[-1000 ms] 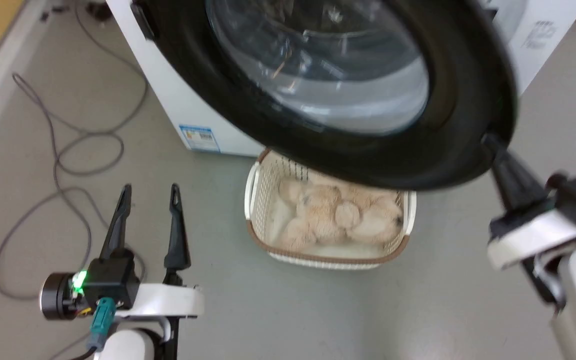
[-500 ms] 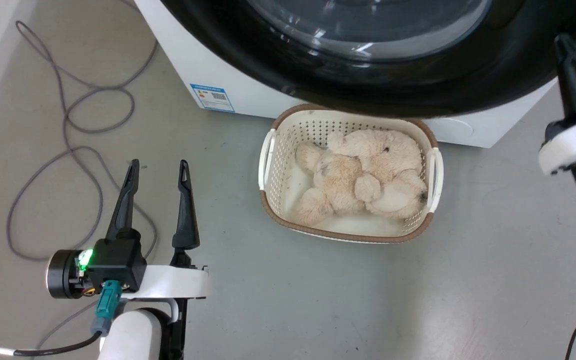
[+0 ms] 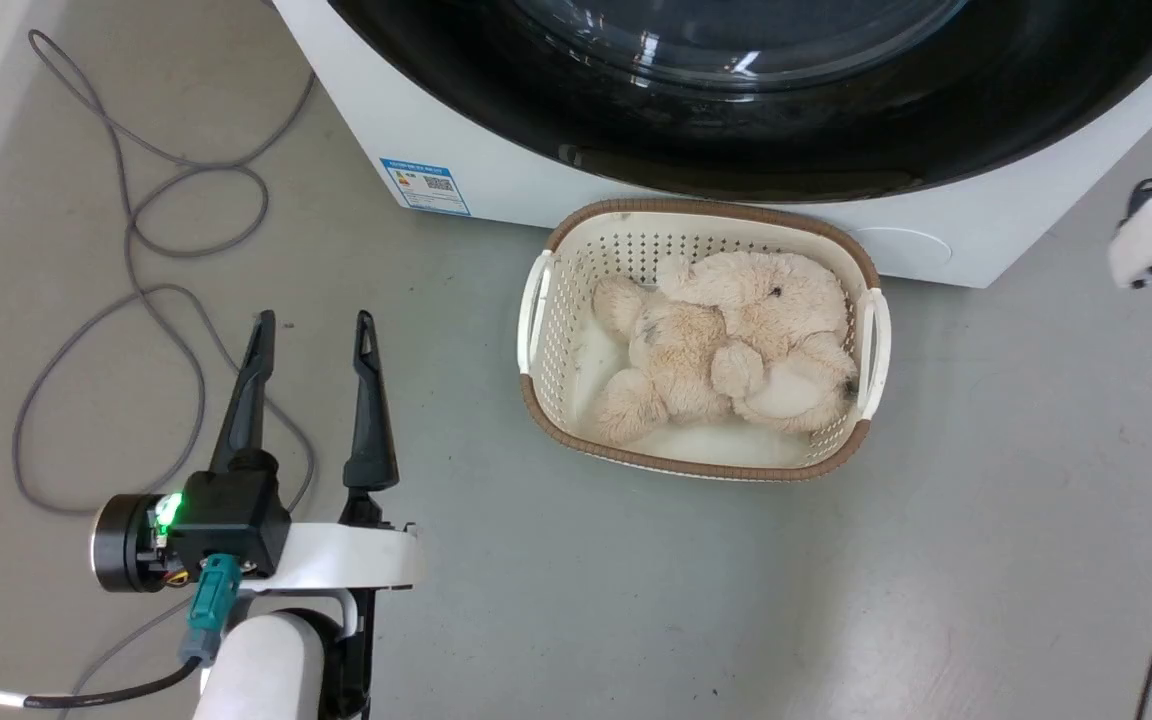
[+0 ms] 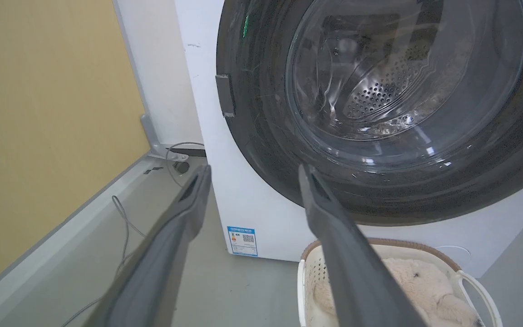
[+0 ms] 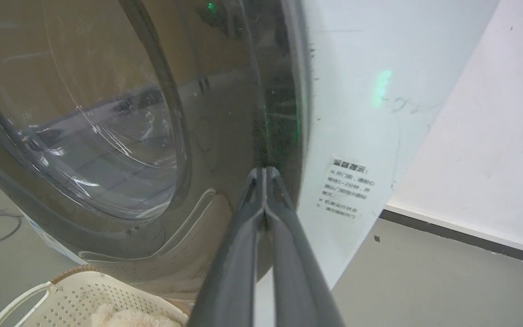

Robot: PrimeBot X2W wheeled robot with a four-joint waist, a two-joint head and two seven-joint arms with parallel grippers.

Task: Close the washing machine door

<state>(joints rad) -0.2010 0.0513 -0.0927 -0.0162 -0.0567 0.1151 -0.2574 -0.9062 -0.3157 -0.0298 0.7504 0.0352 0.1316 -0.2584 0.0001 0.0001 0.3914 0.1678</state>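
- Door [image 3: 736, 150]: lies against the front of the machine [image 3: 386, 120], filling its round opening. In the left wrist view the steel drum shows through the glass bowl. No gap is visible along the black rim in either wrist view. I cannot tell whether the latch has caught.
- Right gripper [image 5: 264, 172]: fingers pressed together, pinching nothing. The joined tips sit at the door's outer rim, on the side away from the hinge block, and appear to touch it. Judgement: the closed fingers serve as one stiff pusher. Pressing at the free edge gives the most leverage about the hinge.
- Left gripper [image 3: 315, 330]: fingers spread, empty, low over the floor [image 3: 936, 560] and well apart from the door. Judgement: it is parked clear of the door's swing and takes no part in the push.
- Basket [image 3: 696, 470]: on the floor just in front of the machine, below the door's lower rim, with a plush toy [image 3: 736, 340] inside. It sits under the door rather than level with it, so it should not block closing.
- Cable [image 3: 136, 230]: looped on the floor to the left, near the left gripper but not under its fingers.
- Stage, as a judgement: the swing is done or nearly so, and what remains is a firm final press to seat the latch, then backing the right arm straight off.
- Risk: the tips could slide off the glossy rim onto the white panel.
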